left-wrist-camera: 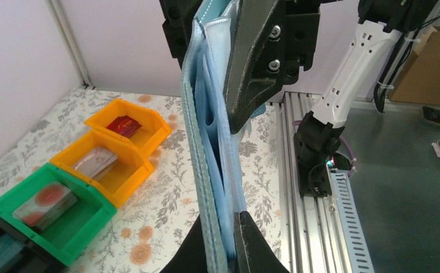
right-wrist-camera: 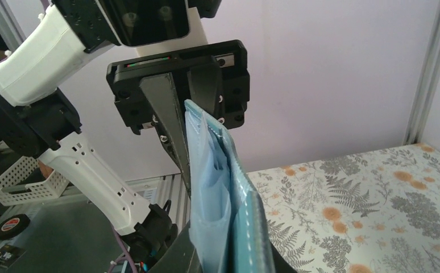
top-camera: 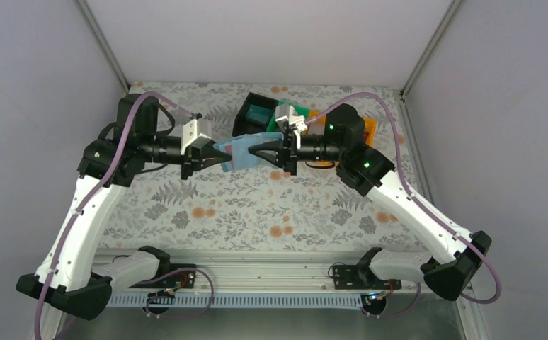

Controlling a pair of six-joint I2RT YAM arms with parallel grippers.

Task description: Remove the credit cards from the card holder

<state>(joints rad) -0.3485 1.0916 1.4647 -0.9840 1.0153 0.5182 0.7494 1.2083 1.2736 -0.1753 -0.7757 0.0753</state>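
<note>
Card holder (top-camera: 237, 153) clamped midair: left end effector (top-camera: 224, 161), right end effector (top-camera: 251, 149).

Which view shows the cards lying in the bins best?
Left wrist view: a red card and pale cards lie in plain sight in the orange bins and green bin. The top view has the bins small and partly blocked; only a teal card in the black bin shows. The right wrist view shows none.

upright card holder (left-wrist-camera: 205, 165), left claw (left-wrist-camera: 221, 220) clamping it
</note>
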